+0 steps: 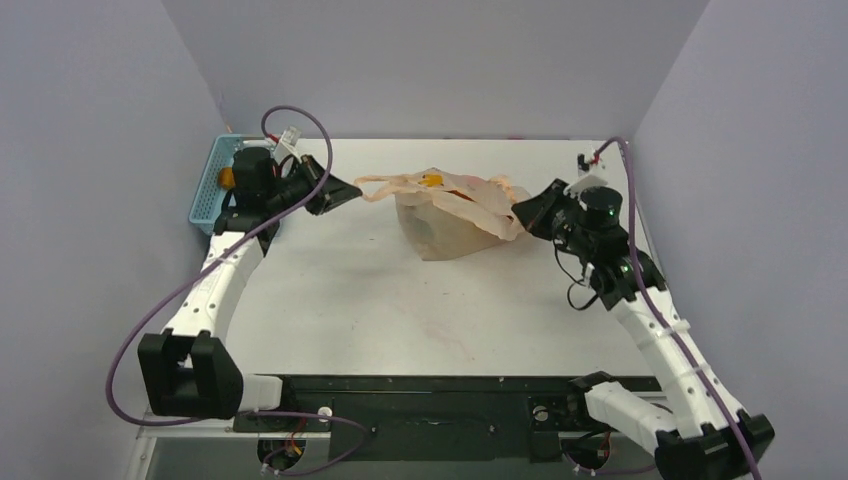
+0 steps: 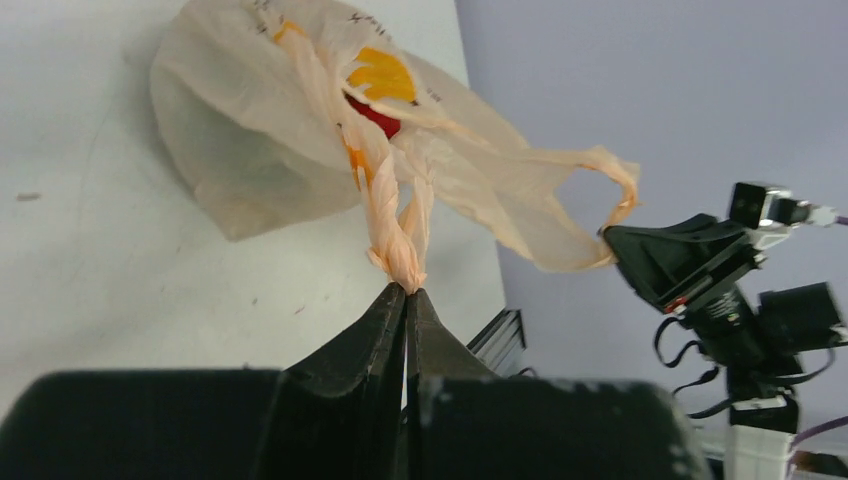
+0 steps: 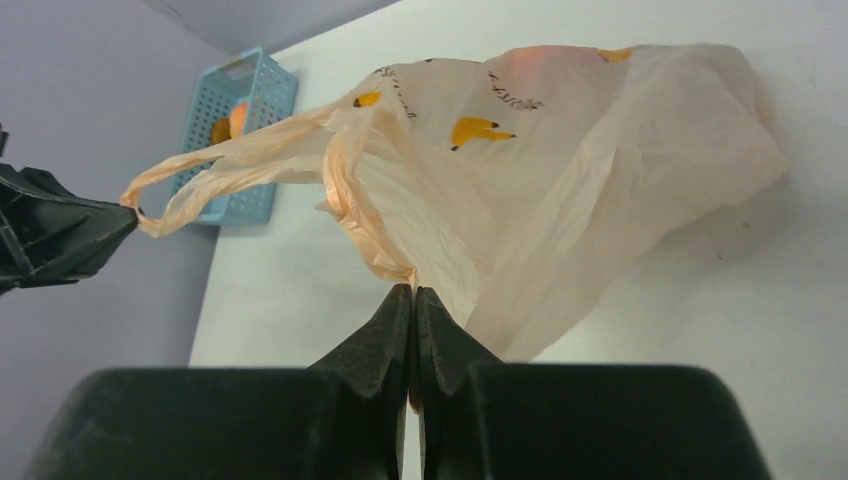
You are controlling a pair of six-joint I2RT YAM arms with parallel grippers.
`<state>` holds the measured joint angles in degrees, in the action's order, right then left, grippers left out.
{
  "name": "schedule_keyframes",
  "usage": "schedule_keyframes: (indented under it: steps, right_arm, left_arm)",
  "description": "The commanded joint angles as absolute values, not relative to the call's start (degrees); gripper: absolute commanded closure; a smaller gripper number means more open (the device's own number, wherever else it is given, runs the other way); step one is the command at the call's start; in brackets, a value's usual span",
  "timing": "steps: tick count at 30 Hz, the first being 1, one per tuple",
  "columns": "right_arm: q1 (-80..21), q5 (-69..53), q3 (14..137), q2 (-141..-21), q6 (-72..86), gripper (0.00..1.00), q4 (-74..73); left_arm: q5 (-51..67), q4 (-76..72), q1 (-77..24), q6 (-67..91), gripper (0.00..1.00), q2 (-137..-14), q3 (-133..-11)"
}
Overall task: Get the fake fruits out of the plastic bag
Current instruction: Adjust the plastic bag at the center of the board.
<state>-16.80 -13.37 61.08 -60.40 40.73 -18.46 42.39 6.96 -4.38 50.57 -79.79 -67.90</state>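
Centre frame: left gripper [image 2: 405, 292] and right gripper [image 3: 412, 290] each pinch a handle of the bag [image 1: 450, 225]. Pulling apart may tear the film and spill the fruits [image 2: 378, 115].

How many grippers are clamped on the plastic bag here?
2. The left gripper pinches the plastic bag on its left side; the right gripper pinches it on its right side. Neither grip is hidden.

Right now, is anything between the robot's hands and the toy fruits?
Yes, the plastic bag itself. The left hand and right hand grip it from outside, while a red fruit shows inside.
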Motion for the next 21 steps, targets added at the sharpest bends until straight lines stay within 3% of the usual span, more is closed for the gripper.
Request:
schedule_keyframes:
  steps: [1, 8, 16, 21]
  right_arm:
    - [-18.7, -2.9, 55.5, -49.5, 33.9, 1.0, -28.2]
    - [-19.3, -3.4, 51.7, -45.3, 29.0, 1.0, -32.2]
    - [-19.6, -3.9, 51.4, -43.1, 29.7, 1.0, -32.2]
    - [-19.6, 3.8, 52.6, -41.8, 27.5, 1.0, -37.5]
  left_arm:
    - [40.1, 21.4, -4.2, 35.5, 1.0, -69.6, -62.8]
    - [29.7, 32.3, -4.2, 25.0, 1.0, -57.1, -57.7]
    - [16.2, 32.9, -4.1, 26.2, 1.0, -47.5, -56.3]
    - [12.8, 33.1, -4.1, 25.9, 1.0, -44.8, -55.3]
